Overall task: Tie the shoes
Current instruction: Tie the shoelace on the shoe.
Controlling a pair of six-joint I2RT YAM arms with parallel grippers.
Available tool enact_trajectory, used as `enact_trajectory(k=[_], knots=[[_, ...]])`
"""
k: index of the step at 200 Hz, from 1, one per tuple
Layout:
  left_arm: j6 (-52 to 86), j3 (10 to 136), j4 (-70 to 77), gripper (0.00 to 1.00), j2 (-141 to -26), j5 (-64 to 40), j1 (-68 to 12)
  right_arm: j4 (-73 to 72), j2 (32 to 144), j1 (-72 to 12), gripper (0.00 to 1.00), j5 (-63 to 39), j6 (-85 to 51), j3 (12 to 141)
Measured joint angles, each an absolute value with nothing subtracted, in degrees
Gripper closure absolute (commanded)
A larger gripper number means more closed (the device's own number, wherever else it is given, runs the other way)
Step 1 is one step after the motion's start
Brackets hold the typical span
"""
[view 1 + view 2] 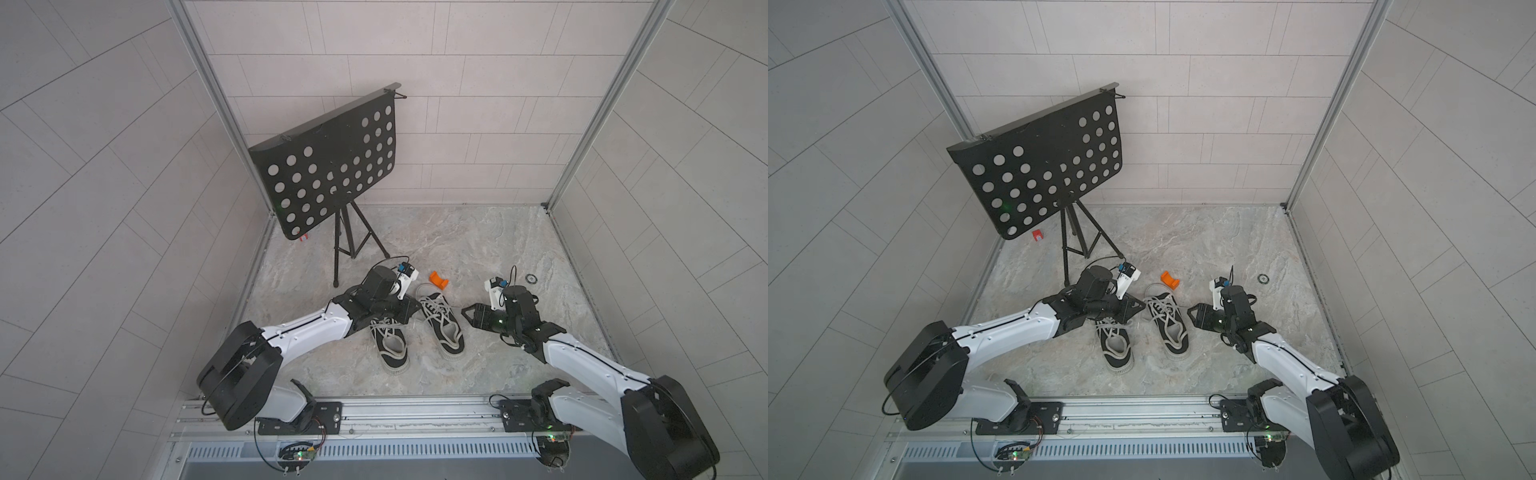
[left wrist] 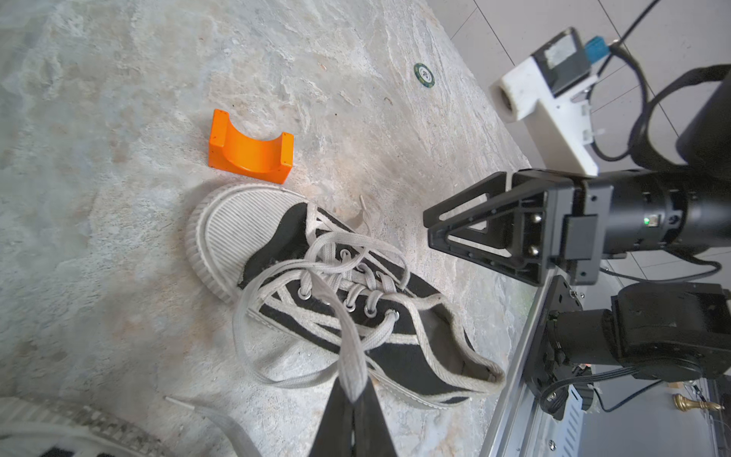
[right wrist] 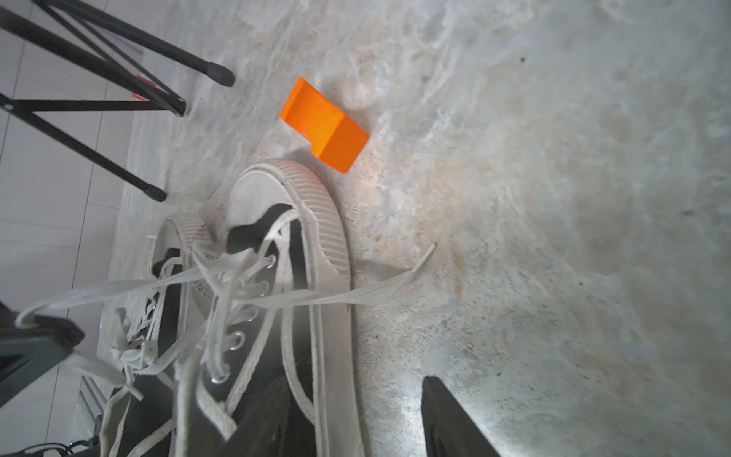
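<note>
Shoes (image 1: 1169,328) lie side by side on the worktop (image 1: 498,241), and the task looks to be at an early stage: neither the left shoe (image 1: 392,353) nor the right shoe (image 1: 444,332), whose toe is just beside the orange block (image 1: 438,280), shows a bow. Both are laced through the eyelets, but the laces sprawl in slack loops over tongues and openings. Whether a first crossing has been made on the right shoe I cannot tell from the tangle. By my reading, a knot and bow on the right shoe, then all of the left shoe, are left to do. The left jaws, reaching across the front of the left shoe, are pinched fully together on one lace (image 2: 344,344) of the right shoe, which runs from the eyelets straight to their tips. The right jaws stand partly apart just beside the right shoe's outer side and hold nothing. The right wrist view shows one finger over the sole's edge and one over bare worktop. The other lace end (image 3: 423,253) lies loose on the worktop near them.
</note>
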State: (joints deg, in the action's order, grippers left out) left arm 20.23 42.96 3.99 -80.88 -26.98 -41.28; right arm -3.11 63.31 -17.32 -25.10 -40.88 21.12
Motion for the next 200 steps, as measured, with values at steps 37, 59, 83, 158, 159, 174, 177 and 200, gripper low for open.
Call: enact_trajectory(k=[37, 59, 83, 158, 159, 174, 177, 200], knots=[[21.02, 41.93, 3.49, 0.97, -80.77, -27.49, -41.28, -5.28, 69.65, -20.23, 0.37, -22.48, -53.08, 23.11], [21.12, 41.65, 3.09, 0.97, -80.07, -27.77, -41.28, -7.31, 72.95, -22.02, 0.36, -20.91, -60.16, 24.84], [21.17, 41.65, 3.09, 0.97, -79.53, -27.92, -41.28, -10.76, 76.01, -22.90, 0.35, -19.31, -66.59, 25.80], [21.19, 41.60, 2.68, 0.96, -78.63, -28.62, -41.28, -21.85, 84.86, -23.49, 0.46, -19.33, -77.14, 26.57], [21.19, 41.60, 2.68, 0.96, -78.65, -28.64, -41.28, -21.93, 84.95, -23.51, 0.47, -19.35, -77.19, 26.59], [21.21, 41.60, 2.66, 0.96, -78.63, -28.97, -41.28, -23.86, 86.83, -23.64, 0.68, -20.01, -78.54, 26.81], [21.21, 41.60, 2.63, 0.96, -78.63, -29.02, -41.28, -24.29, 87.22, -23.64, 0.73, -20.29, -78.37, 26.83], [21.43, 41.60, 1.80, 0.96, -78.00, -29.30, -41.28, -26.79, 87.59, -23.51, 0.99, -20.40, -78.46, 27.94]])
